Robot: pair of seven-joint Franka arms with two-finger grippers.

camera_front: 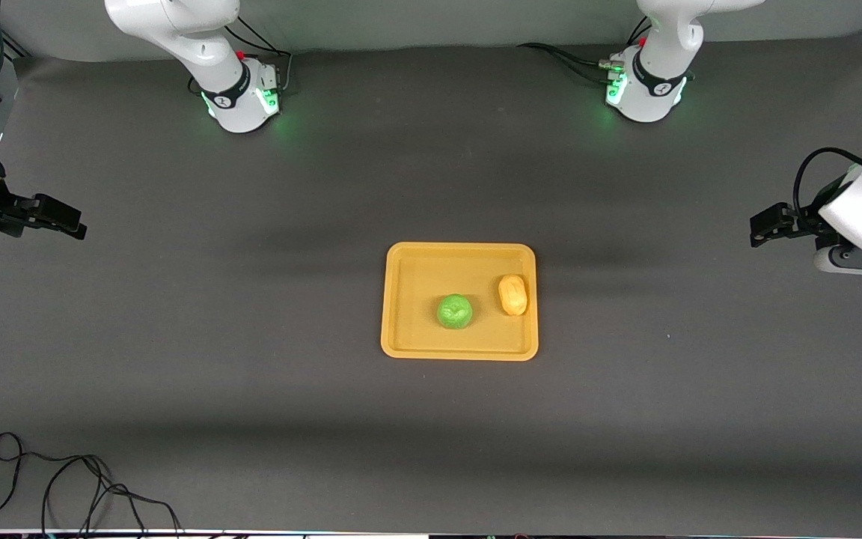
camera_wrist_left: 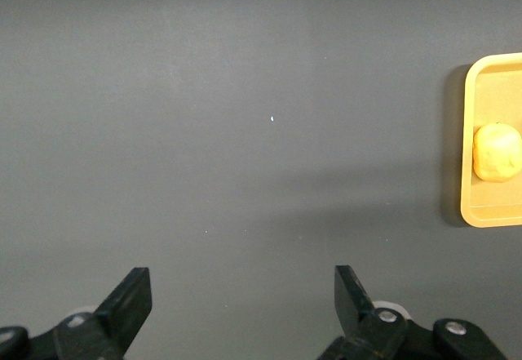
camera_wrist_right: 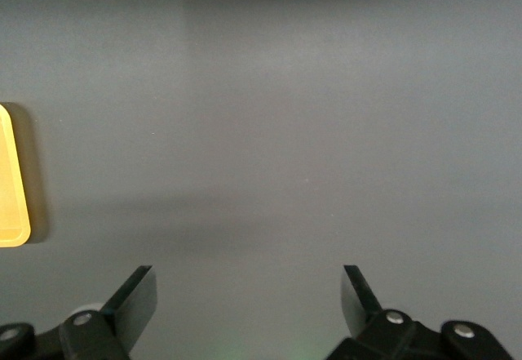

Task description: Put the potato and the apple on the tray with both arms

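The yellow-orange tray (camera_front: 408, 329) lies in the middle of the table. The green apple (camera_front: 455, 311) rests on it near its centre. The potato (camera_front: 512, 294) lies on the tray beside the apple, toward the left arm's end. My left gripper (camera_front: 760, 227) is open and empty, up over bare table at the left arm's end, well apart from the tray. My right gripper (camera_front: 72, 221) is open and empty over bare table at the right arm's end. The left wrist view shows its gripper (camera_wrist_left: 242, 295), the tray's edge (camera_wrist_left: 466, 131) and the potato (camera_wrist_left: 497, 152). The right wrist view shows its gripper (camera_wrist_right: 248, 295) and a tray corner (camera_wrist_right: 11, 205).
A black cable (camera_front: 64, 486) lies looped on the table near the front edge, toward the right arm's end. The two arm bases (camera_front: 240, 97) (camera_front: 644, 93) stand along the table's back edge. Dark grey mat covers the table round the tray.
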